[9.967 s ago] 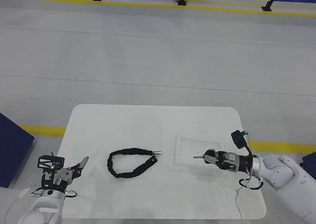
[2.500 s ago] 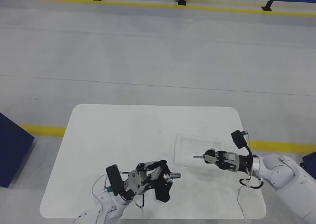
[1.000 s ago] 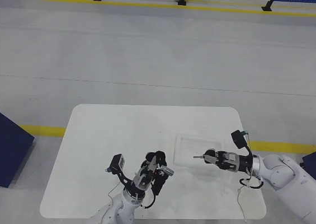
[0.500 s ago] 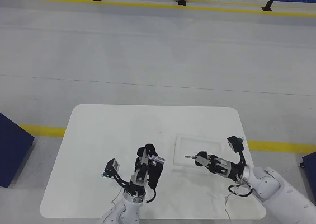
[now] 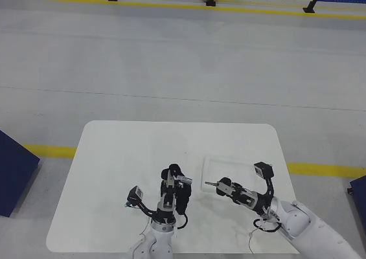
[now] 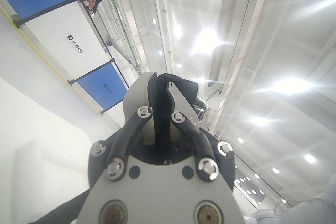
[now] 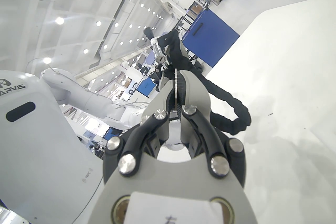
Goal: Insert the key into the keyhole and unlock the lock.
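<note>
Top view sets both halves of the job above the white worktop (image 5: 105,162): the left hand (image 5: 170,186) holds the lock (image 5: 183,202) up near the middle of the front edge, and the right hand (image 5: 225,188) holds the key (image 5: 209,184) roughly level, its tip aimed at the lock with a clear gap between them. So the pick-ups look done, since each hand is clamped on its piece, while lining up, inserting and turning are all left, by my reading. In the left wrist view the fingers are closed hard on the lock's black sleeve. In the right wrist view the fingers pinch the key flat between them, so it shows edge-on as a thin bright line. Beyond it the lock's metal cylinder (image 7: 157,50) is turned towards that camera, its round end carrying the keyhole (image 7: 160,59) — a little off the key's line rather than on it. The lock is a flexible length in a black woven sleeve, bunched into soft ribs, ending in smooth polished metal. Its slack droops in a loop towards the worktop, though I cannot tell whether it touches. Both hands have pale, smooth finger plates with dark ridged pads, black link bars and shiny screw heads — the worktop is matte, with rounded corners.
</note>
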`<move>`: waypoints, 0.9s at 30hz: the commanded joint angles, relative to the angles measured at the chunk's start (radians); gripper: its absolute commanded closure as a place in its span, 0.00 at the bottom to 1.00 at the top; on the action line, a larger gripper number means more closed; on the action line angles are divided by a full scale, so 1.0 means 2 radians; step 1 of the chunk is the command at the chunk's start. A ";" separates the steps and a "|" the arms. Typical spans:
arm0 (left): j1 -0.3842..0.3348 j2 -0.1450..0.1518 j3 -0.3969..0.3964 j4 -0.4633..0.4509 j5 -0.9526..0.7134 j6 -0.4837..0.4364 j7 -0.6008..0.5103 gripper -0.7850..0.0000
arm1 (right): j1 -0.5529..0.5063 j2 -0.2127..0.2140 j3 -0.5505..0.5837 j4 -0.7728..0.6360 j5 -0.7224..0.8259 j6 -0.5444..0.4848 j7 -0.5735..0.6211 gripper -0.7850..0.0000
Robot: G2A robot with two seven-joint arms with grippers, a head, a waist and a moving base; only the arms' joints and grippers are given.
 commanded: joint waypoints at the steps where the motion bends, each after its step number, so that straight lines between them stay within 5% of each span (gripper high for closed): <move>1: -0.002 -0.005 -0.001 0.006 0.000 0.010 0.010 1.00 | -0.001 -0.004 -0.001 0.005 0.007 0.000 0.000 1.00; 16: 0.007 -0.009 -0.009 -0.005 -0.014 0.023 -0.006 1.00 | -0.007 -0.006 -0.002 0.001 0.013 0.017 -0.006 1.00; 27: 0.012 -0.027 -0.012 0.005 -0.009 0.022 0.010 1.00 | -0.030 -0.011 0.001 -0.011 0.124 0.057 0.057 1.00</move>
